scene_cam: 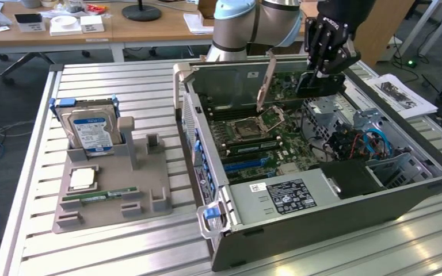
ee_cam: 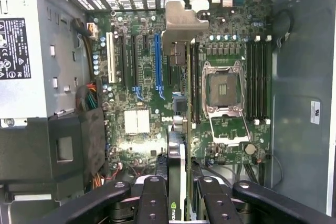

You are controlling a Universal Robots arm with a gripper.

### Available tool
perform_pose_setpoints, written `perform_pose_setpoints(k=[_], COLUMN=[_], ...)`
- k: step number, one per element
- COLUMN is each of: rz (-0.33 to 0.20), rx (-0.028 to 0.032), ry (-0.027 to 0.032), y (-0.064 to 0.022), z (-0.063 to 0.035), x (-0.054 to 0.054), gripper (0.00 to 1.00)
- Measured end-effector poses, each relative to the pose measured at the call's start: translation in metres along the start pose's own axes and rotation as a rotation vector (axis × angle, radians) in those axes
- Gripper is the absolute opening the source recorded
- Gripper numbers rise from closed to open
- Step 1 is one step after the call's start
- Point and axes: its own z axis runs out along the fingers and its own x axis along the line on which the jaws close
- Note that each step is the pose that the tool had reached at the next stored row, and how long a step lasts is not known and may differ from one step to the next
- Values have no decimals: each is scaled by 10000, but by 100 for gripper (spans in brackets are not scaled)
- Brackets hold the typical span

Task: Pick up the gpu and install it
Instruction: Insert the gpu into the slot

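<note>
— How was the tool [scene_cam: 324, 72] standing?
— It was clamped on the gpu [scene_cam: 319, 86]. In the wrist view the black fingers [ee_cam: 152, 198] pressed the card [ee_cam: 177, 150] from both sides, and the card was seen on its edge, with the silver bracket [ee_cam: 181, 24] at the far end.
— And where was the gpu?
— It hung inside the open computer case [scene_cam: 336, 213], above the green board [ee_cam: 136, 93]. Its edge ran between the blue slot [ee_cam: 157, 61] and the open processor socket [ee_cam: 223, 87]. I could not tell if it touched the board.
— What was outside the case?
— At the exterior view's left, a hard drive [scene_cam: 90, 129] stood upright in a grey holder [scene_cam: 113, 195], and a green memory stick [scene_cam: 98, 197] lay flat in the same holder. All of it was on the metal worktop [scene_cam: 113, 80].
</note>
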Motion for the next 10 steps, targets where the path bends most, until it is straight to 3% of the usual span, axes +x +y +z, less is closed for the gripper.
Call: perform_pose_setpoints(k=[10], rz=[248], rx=[3], ry=[7], y=[66], z=[147], x=[8], gripper=[27])
